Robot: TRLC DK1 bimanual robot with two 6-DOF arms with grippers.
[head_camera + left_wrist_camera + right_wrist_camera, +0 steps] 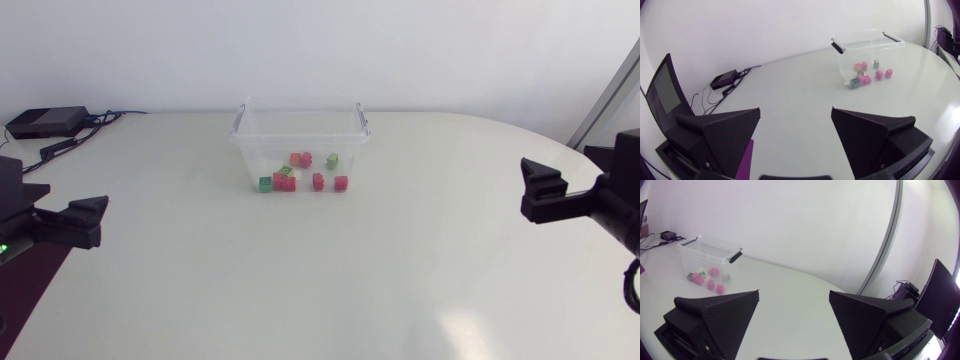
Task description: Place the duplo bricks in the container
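A clear plastic container [300,140] stands open-topped on the white worktop [330,280], toward its far side and midway between the two arms. It has a dark handle clip at each short end. All the duplo bricks in view lie on the container's floor. The red bricks [318,181] are scattered singly and in a small cluster, and among them are a few green bricks [265,184], one of which sits at the near left corner, touching a red one. No brick rests on the worktop outside the container.

The left end effector [795,117] hangs high above the worktop, well to the left of the container and nearer the front edge. Its two wedge fingers are spread wide apart with nothing between them. The right end effector [794,297] sits well to the right of the container, also with its fingers spread wide and holding nothing. Both point inward toward the container, and neither touches it.

A small black box [45,122] with trailing cables lies on the worktop far to the left of the container, at the back corner.
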